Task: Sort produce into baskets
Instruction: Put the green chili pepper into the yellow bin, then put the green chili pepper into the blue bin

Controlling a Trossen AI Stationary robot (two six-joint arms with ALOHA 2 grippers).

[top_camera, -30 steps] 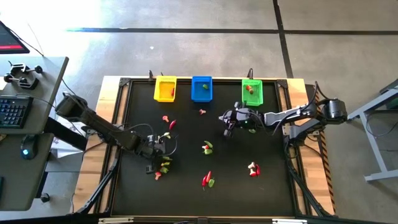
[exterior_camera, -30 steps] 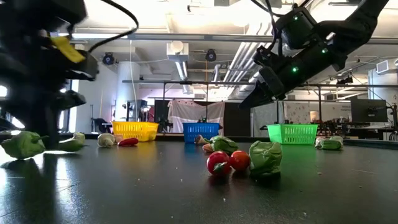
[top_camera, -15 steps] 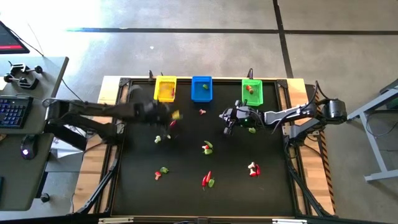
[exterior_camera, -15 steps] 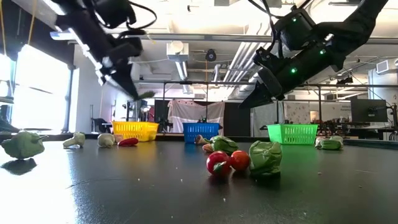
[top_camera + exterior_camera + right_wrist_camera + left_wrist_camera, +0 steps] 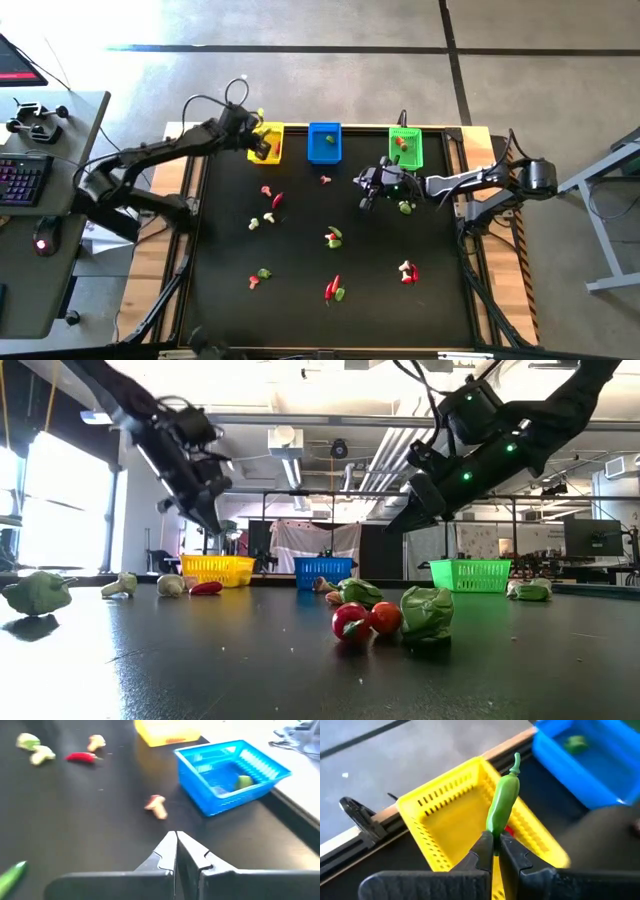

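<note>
Overhead, slim green chilli (image 5: 502,805), stalk upward

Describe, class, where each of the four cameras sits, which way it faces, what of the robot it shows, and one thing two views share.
High view: above the table, looking straight down; both arms show, left gripper at the yellow basket, right gripper mid-table.
Low view: at tabletop height, looking level toward the baskets; both arms enter from above.
Left wrist view: on the left arm, facing the yellow basket; its fingers pinch a green chilli.
Right wrist view: on the right arm, facing the blue basket; its fingers are shut, empty.
Shared: both wrist views show the blue basket.
</note>
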